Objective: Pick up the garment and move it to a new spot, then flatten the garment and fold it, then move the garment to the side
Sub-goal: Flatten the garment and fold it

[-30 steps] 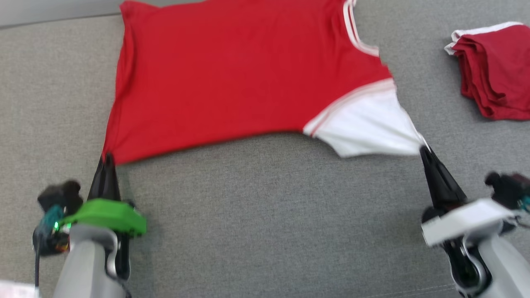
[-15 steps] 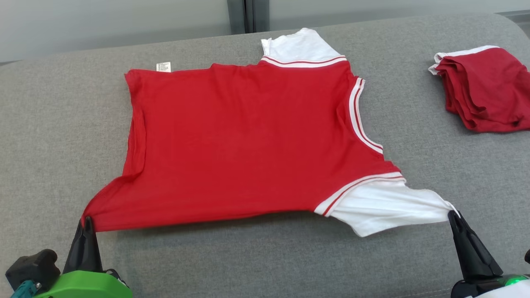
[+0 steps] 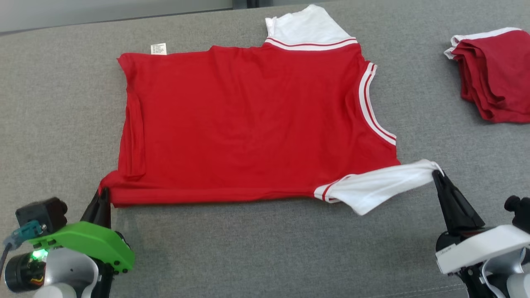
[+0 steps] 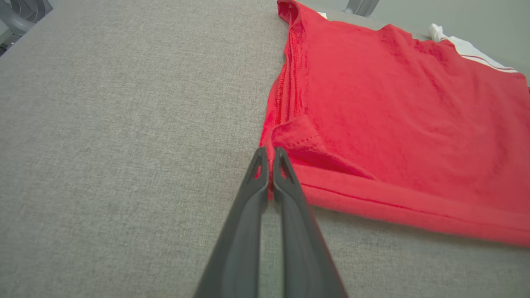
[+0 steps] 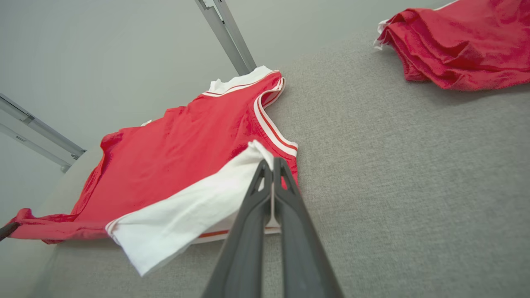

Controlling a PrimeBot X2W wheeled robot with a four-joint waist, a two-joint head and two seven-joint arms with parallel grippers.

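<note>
On grey surface [image 3: 265,248], one garment [image 3: 248,124], two pinching tools [image 3: 103,193] [image 3: 436,174], one pile [image 3: 499,74]

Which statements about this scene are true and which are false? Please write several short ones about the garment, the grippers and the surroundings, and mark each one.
1. The left gripper is shut on a corner of the red T-shirt with white sleeves. True.
2. The right gripper is open and clear of the cloth. False: it is shut on the tip of the near white sleeve.
3. A folded pile of dark red garments lies apart from the T-shirt, on the robot's right. True.
4. The T-shirt lies on a wooden table. False: it lies on a grey woven fabric surface.
5. A small white label sticks out at the T-shirt's near edge. False: it is at the far edge.
</note>
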